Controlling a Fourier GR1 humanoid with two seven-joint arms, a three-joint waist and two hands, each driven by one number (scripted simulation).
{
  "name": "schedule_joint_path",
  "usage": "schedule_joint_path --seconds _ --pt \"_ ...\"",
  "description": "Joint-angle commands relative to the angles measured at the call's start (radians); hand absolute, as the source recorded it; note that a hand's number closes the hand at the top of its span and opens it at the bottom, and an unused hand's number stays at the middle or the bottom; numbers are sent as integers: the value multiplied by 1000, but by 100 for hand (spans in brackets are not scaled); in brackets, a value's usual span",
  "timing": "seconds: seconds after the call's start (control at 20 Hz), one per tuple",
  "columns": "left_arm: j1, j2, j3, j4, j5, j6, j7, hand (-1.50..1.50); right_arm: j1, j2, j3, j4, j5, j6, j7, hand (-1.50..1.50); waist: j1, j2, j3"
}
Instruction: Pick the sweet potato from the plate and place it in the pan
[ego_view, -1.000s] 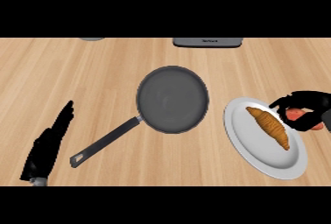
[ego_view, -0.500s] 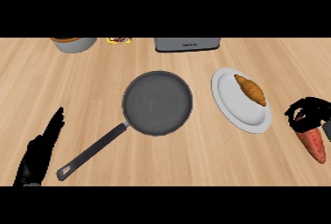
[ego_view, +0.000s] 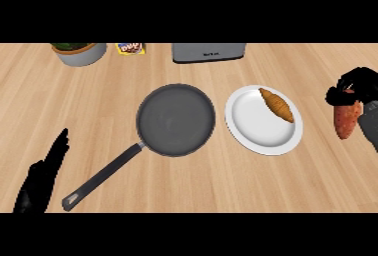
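The right hand (ego_view: 354, 86) holds the sweet potato (ego_view: 346, 119) off to the right of the plate (ego_view: 255, 132).

The wooden counter (ego_view: 103, 115) is the biggest thing here. On it lies a dark pan (ego_view: 176, 120) with a long handle that points down toward the left. Just beside the pan, on its right, sits the white plate with a brown croissant (ego_view: 277, 104) on it. At the right edge, the right hand is curled around the top end of the sweet potato, which hangs down long and reddish, apart from the plate and well apart from the pan. At the lower left, the left hand (ego_view: 44, 177) rests with straight fingers pointing up, holding nothing. Along the far edge sit a grey toaster (ego_view: 208, 52), a plant pot (ego_view: 78, 53) and a small yellow packet (ego_view: 130, 48).
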Motion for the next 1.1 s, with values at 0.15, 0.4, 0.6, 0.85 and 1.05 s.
schedule_joint_path --seconds 0.15,0.4,0.6,0.85,1.05 --pt "-7 -13 -11 -1 -2 -1 -10 0 -112 135 114 -264 177 -203 285 150 30 22 8" --pt "-26 -18 -16 -37 12 -16 -5 0 -143 313 204 -441 292 -220 597 150 62 43 16" --pt "8 -28 -46 -40 -6 -33 -70 0 -140 407 246 -529 427 -220 824 150 113 75 20" --pt "-61 7 -4 -20 8 -69 -50 0 -131 574 213 -468 515 -284 863 150 135 87 21" --pt "-99 -26 -20 -18 7 -75 -28 0 -191 606 97 -248 491 -373 722 150 151 96 22"
